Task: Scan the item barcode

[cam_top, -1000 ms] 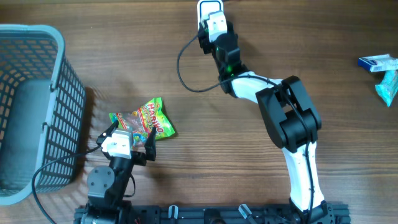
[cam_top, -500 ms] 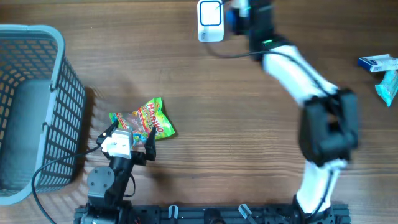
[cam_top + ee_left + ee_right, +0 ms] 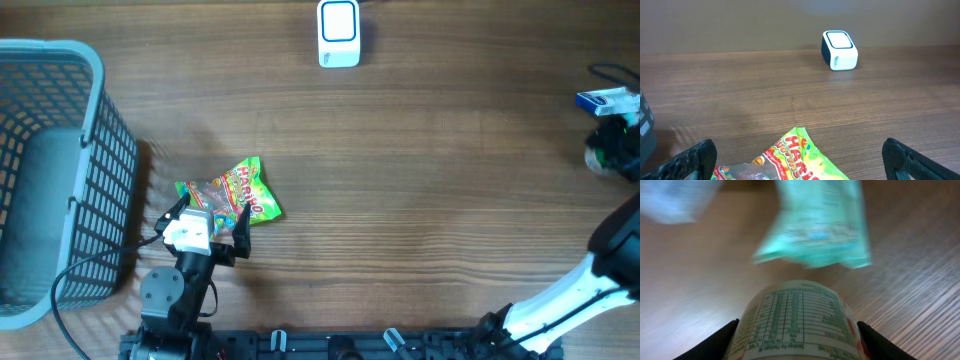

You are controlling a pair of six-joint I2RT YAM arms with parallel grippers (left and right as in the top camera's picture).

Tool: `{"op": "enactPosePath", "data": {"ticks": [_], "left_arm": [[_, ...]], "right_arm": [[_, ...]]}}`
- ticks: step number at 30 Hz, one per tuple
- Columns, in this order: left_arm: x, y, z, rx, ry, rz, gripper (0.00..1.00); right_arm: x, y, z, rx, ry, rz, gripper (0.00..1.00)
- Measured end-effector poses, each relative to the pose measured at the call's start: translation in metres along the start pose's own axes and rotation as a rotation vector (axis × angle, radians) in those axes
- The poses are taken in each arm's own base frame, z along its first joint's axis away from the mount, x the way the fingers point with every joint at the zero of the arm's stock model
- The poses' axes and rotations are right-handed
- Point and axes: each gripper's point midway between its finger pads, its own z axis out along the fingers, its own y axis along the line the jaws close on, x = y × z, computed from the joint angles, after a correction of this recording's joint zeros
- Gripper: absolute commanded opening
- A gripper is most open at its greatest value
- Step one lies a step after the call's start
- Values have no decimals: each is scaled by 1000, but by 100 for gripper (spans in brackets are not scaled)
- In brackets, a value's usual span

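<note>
A white barcode scanner [image 3: 339, 33] with a dark blue rim stands at the far middle of the table, also seen in the left wrist view [image 3: 840, 50]. My right gripper [image 3: 608, 155] is at the far right edge, shut on a round container [image 3: 800, 320] with a printed nutrition label; its fingers press both sides. The container shows as a small round shape [image 3: 598, 157] in the overhead view. My left gripper [image 3: 207, 222] stands wide open near the front left, over the near end of a green Haribo bag [image 3: 235, 193], its fingers [image 3: 702, 156] apart from the bag [image 3: 805, 150].
A grey mesh basket [image 3: 100, 110] fills the left side. A blue and white box [image 3: 607, 99] lies at the right edge. A teal packet [image 3: 815, 225] lies on the wood just beyond the held container. A black cable trails from the left arm.
My right arm has swung from beside the scanner at the far middle to the right edge of the table. The left arm and the Haribo bag have not moved.
</note>
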Motion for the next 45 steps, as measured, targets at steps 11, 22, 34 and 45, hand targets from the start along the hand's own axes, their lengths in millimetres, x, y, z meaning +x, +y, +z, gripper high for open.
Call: {"op": "enactPosePath", "data": {"ticks": [11, 22, 34, 45], "left_arm": [[0, 0, 0, 0, 0, 0, 100], [0, 0, 0, 0, 0, 0, 100], [0, 0, 0, 0, 0, 0, 100], [0, 0, 0, 0, 0, 0, 100]], "right_arm": [[-27, 35, -152, -163, -44, 78, 100], [369, 442, -223, -948, 302, -1096, 100], [504, 448, -139, -964, 694, -1192, 100], [579, 437, -116, -919, 834, -1230, 5]]}}
